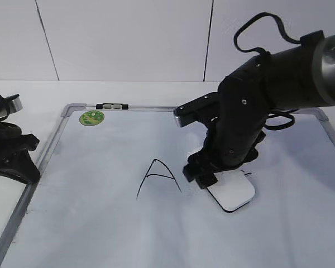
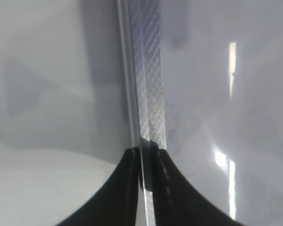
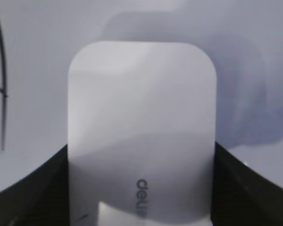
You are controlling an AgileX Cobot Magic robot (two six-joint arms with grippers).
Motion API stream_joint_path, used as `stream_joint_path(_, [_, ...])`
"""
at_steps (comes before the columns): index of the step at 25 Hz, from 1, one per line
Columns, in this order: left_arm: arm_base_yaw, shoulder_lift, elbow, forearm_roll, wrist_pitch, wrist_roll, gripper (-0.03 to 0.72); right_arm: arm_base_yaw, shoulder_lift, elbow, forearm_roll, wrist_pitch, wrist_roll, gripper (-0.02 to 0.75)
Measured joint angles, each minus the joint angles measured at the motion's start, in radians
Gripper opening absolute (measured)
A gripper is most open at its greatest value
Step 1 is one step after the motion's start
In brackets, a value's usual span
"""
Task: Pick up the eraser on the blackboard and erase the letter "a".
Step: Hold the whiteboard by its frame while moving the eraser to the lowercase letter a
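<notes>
blackboard, eraser lengthwise between end effector fingers

Black capital "A" mid-board, b/w clip on top frame edge.

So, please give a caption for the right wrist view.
Right hand shut on the white eraser over the board.
</notes>
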Motion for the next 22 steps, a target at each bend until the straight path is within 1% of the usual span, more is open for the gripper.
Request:
stream_joint_path(5, [0.000,0.000,0.000,0.000,0.000,0.000,0.046,0.055,0.002,0.019,0.026,-0.031,-0.007,0.563])
stream_joint_path(8, [0.000,0.000,0.000,0.000,0.000,0.000,0.046,0.060,0.002,0.023,0.026,-0.046,-0.010,0.563])
stream_joint_path(11, [0.000,0.000,0.000,0.000,0.000,0.000,0.046,0.060,0.002,0.023,-0.005,-0.046,0.023,0.563])
stream_joint_path(14, [0.000,0.000,0.000,0.000,-0.002,0.000,0.046,0.040,0.002,0.024,-0.016,-0.059,0.046,0.563])
stream_joint_path(22, [0.000,0.000,0.000,0.000,-0.002,0.000,0.046,-0.082,0.002,0.046,-0.020,-0.105,0.064,0.563])
